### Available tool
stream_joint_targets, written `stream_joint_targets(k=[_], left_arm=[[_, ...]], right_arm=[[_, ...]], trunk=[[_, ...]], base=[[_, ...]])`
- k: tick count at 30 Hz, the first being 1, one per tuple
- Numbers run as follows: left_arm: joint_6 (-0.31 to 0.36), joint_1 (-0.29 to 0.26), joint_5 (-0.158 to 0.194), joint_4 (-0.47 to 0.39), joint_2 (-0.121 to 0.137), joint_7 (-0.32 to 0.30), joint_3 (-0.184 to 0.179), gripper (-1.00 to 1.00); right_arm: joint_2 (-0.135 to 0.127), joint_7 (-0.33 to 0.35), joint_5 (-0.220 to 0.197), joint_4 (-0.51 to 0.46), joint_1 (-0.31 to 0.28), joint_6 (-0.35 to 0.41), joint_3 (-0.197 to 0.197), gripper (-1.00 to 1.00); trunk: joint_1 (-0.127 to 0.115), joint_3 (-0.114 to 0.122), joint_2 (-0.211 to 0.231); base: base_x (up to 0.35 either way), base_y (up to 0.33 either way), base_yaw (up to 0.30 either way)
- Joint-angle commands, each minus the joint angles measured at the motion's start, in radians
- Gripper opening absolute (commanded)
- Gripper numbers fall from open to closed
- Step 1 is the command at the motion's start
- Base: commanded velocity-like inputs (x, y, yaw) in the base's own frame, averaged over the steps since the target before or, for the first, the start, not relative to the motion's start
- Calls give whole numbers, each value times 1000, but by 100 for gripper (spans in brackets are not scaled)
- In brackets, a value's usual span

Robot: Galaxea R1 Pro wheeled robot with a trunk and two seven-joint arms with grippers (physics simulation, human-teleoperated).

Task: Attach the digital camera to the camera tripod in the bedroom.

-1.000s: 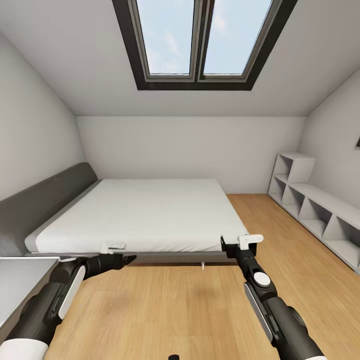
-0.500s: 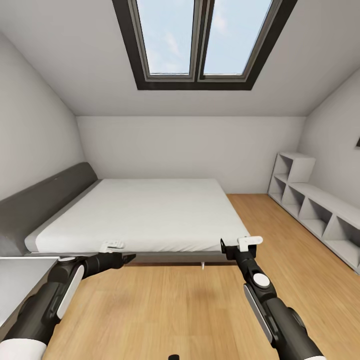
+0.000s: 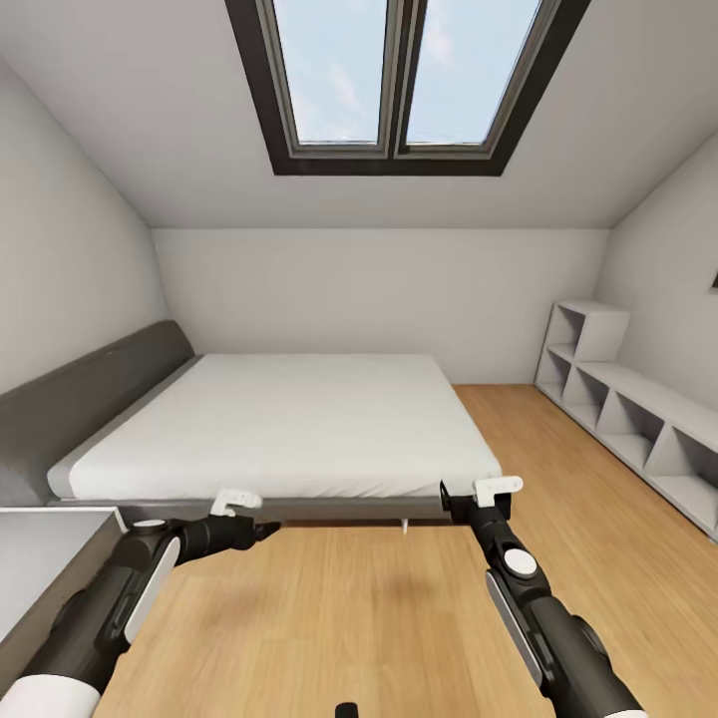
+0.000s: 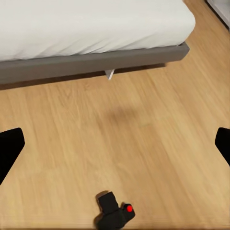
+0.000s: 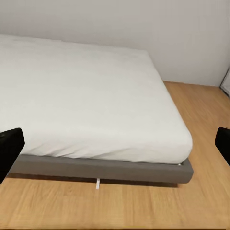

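black digital camera (image 4: 114,213) with red button lies on wood floor (image 4: 143,139).

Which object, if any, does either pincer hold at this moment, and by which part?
Nothing is held. The left pincer and right pincer both stand open and empty; the small matte-black digital camera lies untouched on the light wood floor.

I count one bed (image 3: 279,419), one double skylight (image 3: 404,80) with two panes, one white cubby shelf (image 3: 623,409), and one digital camera (image 4: 115,213) on the wood floor (image 3: 399,608). My two grippers, left (image 3: 261,532) and right (image 3: 459,496), are both up front.
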Motion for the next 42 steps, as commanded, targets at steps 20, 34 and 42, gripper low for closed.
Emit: stream_joint_targets(k=[20,34,42], left_arm=[[-150,-1,11,50,-1,-2,-31,100],[-176,-1,12,42,22,-54,-26,100],[-175,-1,12,22,63,-301,-26,100]], right_arm=[[-1,-16,0,49,-1,-191,-12,100],[-3,77,0,54,-12,-254,-31,100],[-4,322,-1,27,-81,-260,-33,100]], trunk=[[77,-64,-141],[130,-108,-239],[161,-133,-295]], base=[[0,0,0],[0,0,0],[0,0,0]])
